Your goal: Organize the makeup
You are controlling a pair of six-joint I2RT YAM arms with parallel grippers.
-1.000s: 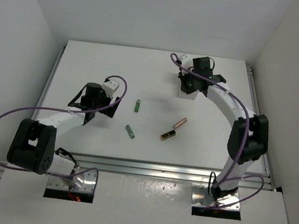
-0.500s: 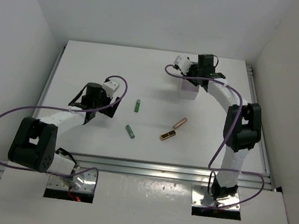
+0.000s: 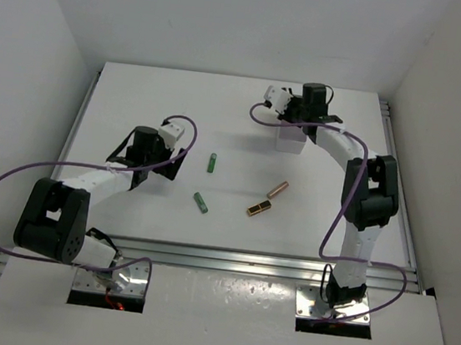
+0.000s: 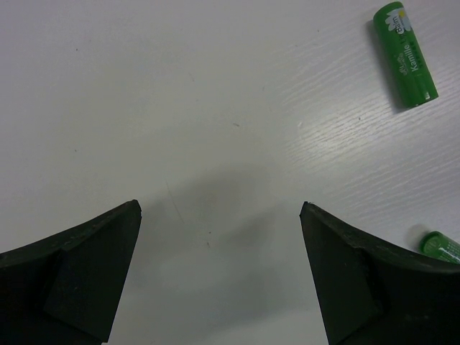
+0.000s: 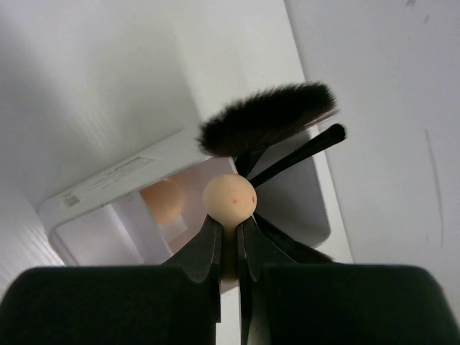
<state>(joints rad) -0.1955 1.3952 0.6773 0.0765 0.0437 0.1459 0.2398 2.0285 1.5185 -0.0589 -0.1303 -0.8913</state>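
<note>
Right claw [image 5: 230, 233] pinching shut on peach sponge [image 5: 229, 196] | I'm holding it over white box [image 5: 93, 183], sponge compartment [image 5: 164, 203] lying at 9 o'clock | left claw [image 4: 219, 210] gaping empty, well apart.

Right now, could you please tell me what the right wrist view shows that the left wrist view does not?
Only right wrist: the right tool shut on a peach sponge at the box, which holds a brush, a stick and another sponge. Only left wrist: the open left tool and two green tubes. Both: white table.
</note>
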